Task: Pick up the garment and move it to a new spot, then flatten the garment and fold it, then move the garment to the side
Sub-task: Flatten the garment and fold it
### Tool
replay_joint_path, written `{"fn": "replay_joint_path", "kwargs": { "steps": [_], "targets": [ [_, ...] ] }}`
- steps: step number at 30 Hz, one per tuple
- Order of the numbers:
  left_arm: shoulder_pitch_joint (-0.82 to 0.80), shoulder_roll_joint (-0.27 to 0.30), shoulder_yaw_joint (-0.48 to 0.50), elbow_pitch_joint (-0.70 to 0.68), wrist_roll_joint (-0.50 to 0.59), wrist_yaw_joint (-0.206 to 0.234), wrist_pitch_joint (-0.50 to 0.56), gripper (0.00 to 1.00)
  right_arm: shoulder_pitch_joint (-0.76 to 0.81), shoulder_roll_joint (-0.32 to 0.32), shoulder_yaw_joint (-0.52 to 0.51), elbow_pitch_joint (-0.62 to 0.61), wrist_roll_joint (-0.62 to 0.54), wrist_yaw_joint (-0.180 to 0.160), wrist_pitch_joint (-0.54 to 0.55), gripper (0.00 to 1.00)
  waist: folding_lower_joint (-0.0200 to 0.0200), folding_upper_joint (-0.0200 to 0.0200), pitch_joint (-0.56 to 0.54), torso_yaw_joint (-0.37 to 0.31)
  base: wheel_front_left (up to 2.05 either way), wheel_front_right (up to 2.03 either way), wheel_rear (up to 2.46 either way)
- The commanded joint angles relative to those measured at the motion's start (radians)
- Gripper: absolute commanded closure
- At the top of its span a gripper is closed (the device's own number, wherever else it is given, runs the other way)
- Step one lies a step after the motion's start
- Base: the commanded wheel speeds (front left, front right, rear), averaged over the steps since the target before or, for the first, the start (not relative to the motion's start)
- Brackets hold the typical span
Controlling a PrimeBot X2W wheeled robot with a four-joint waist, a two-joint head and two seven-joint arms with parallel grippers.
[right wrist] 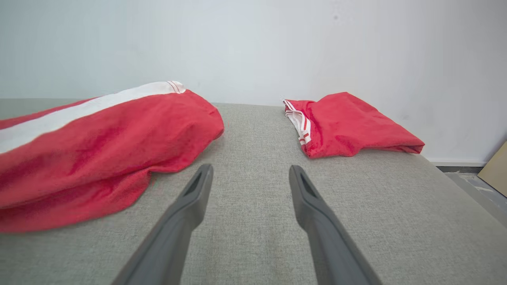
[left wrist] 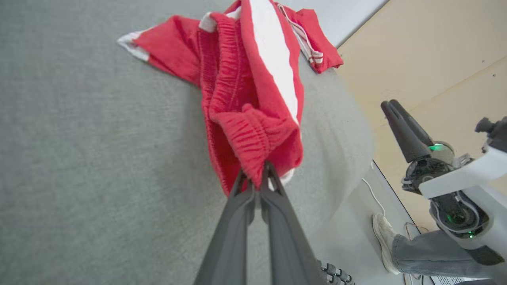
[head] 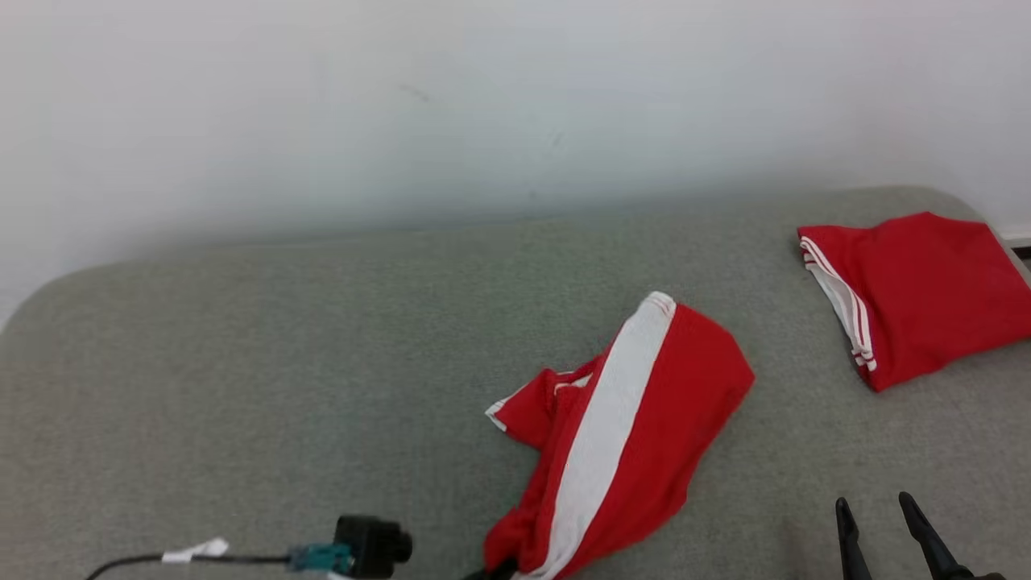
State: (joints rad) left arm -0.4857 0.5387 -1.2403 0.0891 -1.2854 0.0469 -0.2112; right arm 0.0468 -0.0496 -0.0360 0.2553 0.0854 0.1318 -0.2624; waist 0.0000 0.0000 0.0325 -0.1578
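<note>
Fingers [left wrist: 277, 206] of the left gripper [left wrist: 259, 174] are pressed tight together on the gathered elastic waistband of the garment [left wrist: 245, 118], a pair of red shorts with a broad white stripe down the side. The pinched end is bunched and raised at the fingertips, while the rest of the cloth trails away across the grey padded surface [head: 242, 362]. In the head view the garment [head: 628, 435] lies crumpled near the middle of that surface, toward the near edge, with its striped leg pointing to the far side.

The right gripper [head: 874, 503] stands wide open at the lower right, holding nothing. In its own wrist view its fingertips [right wrist: 200, 180] are over bare grey fabric, just beside the garment [right wrist: 99, 146] without touching it.

Two red garments are in sight. The second one [head: 918, 298] is folded and lies at the far right corner, well apart from the first, with thin white and red stripes along its hem.

One dark cable with a teal fitting runs to the black camera on the left arm, above the near left edge. It carries one small white tag [head: 197, 551], too small to read.

Beyond the edge, in the left wrist view, one pale shoe [left wrist: 382, 241] and a grey trouser leg [left wrist: 427, 253] of a person stand on the floor.
</note>
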Motion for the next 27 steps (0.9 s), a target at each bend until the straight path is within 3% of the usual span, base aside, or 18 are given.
{"fn": "replay_joint_path", "kwargs": {
  "steps": [1,9,18,19,22,27],
  "targets": [
    [0.039,0.013,0.0,0.011,-0.006,0.011,-0.014,1.0,0.013,-0.002,-0.002,0.002,-0.014,-0.003,-0.002,0.0,0.0,0.0,-0.023,0.029,0.0,0.0,0.0],
    [0.205,0.047,0.088,0.163,-0.067,0.008,-0.05,1.0,0.04,-0.002,-0.017,0.006,-0.008,-0.003,-0.002,0.0,0.0,0.0,-0.047,0.085,0.0,0.0,0.0],
    [0.213,0.036,0.221,0.34,-0.045,-0.061,-0.053,1.0,0.038,-0.003,-0.006,0.015,0.001,-0.003,-0.002,0.0,0.0,0.0,-0.053,0.104,0.0,0.0,0.0],
    [0.212,0.035,0.228,0.352,-0.039,-0.065,-0.053,0.94,0.036,-0.002,-0.006,0.015,0.0,-0.002,-0.002,0.0,0.0,0.0,-0.052,0.103,0.0,0.0,0.0],
    [0.215,0.036,0.251,0.375,-0.009,-0.061,-0.053,0.0,0.038,-0.003,-0.012,0.014,-0.001,-0.003,-0.002,0.0,0.0,0.0,-0.052,0.099,0.0,0.0,0.0],
    [0.254,0.069,0.263,0.371,0.012,-0.03,-0.053,0.0,0.054,-0.002,-0.018,0.01,0.003,-0.002,-0.002,0.0,0.0,0.0,-0.056,0.088,0.0,0.0,0.0]
  ]
}}
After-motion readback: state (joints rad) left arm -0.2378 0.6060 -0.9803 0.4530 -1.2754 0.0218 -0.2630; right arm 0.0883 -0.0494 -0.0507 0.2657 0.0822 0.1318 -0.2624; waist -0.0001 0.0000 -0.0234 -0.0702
